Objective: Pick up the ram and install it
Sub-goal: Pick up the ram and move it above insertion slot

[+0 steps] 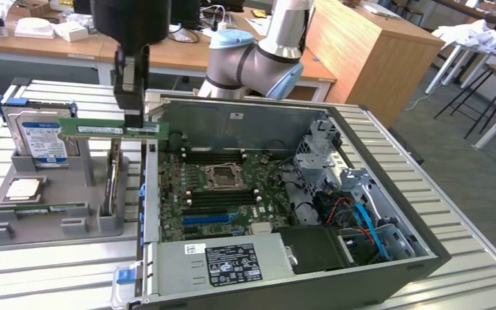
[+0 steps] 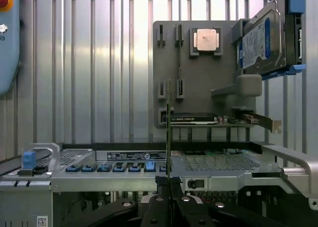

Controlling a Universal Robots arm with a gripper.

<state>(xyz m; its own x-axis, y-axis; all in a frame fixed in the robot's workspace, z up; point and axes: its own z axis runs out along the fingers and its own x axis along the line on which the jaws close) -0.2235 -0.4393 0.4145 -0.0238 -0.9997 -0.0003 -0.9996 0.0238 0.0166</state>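
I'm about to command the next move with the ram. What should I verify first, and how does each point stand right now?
1. Grip: the hand is shut on the long, thin green ram stick, holding it near one end: ok.
2. Clear of the grey plastic holder tray: the stick hangs above it: ok.
3. Stick level: it looks horizontal in the exterior view: ok.
4. Above the black memory slots in the open metal computer case: the stick is mostly over the tray, beside the case's wall: not ok.
5. Slot latches open: cannot tell.
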